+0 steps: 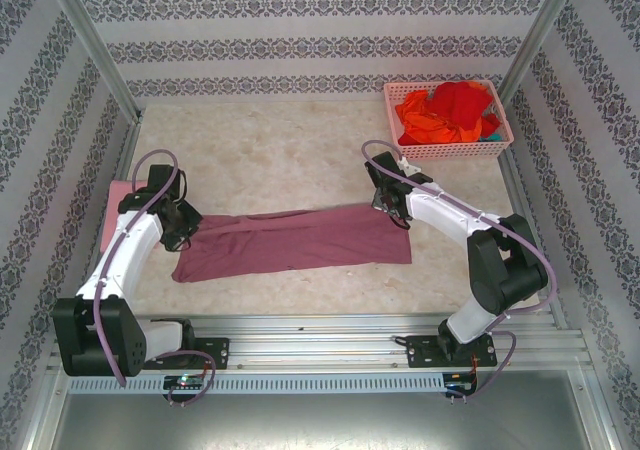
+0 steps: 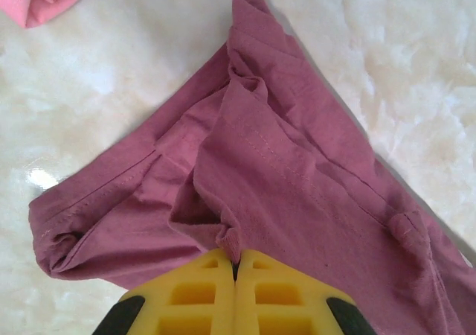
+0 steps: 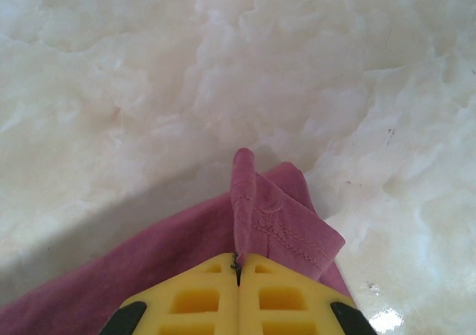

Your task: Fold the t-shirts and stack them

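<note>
One mauve-maroon t-shirt [image 1: 300,240] is lying stretched across the marbled table [image 1: 280,160].
Its left end is being pinched by the left gripper [image 2: 236,259], its right end by the right gripper [image 3: 238,260], both clenched.

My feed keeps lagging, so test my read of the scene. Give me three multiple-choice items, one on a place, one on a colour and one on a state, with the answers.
1. Where does the pink basket stand?
A. near left corner
B. centre
C. far right corner

2. What colour is the t-shirt spread across the table?
A. mauve-maroon
B. green
C. white

3. How are the left gripper and right gripper?
A. both open
B. both shut on the t-shirt
C. one open, one shut

Answers:
1. C, it sits at the top right of the overhead view.
2. A, every view shows that colour.
3. B, each wrist view shows jaws closed on a pinch of cloth.
</note>
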{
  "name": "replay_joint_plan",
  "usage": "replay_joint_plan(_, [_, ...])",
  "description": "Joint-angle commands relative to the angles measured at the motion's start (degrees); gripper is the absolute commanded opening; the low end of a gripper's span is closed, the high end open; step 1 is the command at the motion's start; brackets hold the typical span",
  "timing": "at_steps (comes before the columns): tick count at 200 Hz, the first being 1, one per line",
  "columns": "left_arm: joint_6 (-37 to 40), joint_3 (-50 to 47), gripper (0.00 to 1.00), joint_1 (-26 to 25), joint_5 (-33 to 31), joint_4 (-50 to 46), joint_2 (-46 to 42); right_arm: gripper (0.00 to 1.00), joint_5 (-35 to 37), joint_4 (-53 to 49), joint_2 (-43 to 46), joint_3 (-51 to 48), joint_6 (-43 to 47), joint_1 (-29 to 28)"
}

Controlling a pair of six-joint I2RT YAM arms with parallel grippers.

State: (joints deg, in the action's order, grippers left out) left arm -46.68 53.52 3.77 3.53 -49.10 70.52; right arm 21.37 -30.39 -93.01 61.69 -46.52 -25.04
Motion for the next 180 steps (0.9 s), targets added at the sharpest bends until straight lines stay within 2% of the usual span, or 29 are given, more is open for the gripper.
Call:
replay_joint_plan(1, [0.7, -1.1, 0.00, 0.8, -3.6, -2.2, -0.8, 0.00, 0.4, -1.1, 0.6, -0.5, -0.8, -0.7])
replay_joint_plan(64, [2.0, -1.4, 0.00, 1.2, -4.0, -2.5, -0.7, 0.00, 0.5, -2.3, 1.7, -1.6, -1.4, -1.5])
replay_joint_plan(180, [2.8, -7.6, 0.00, 1.8, -3.3, 1.0, 1.1, 0.02, -0.3, -4.4, 1.4, -5.0, -5.3, -4.4])
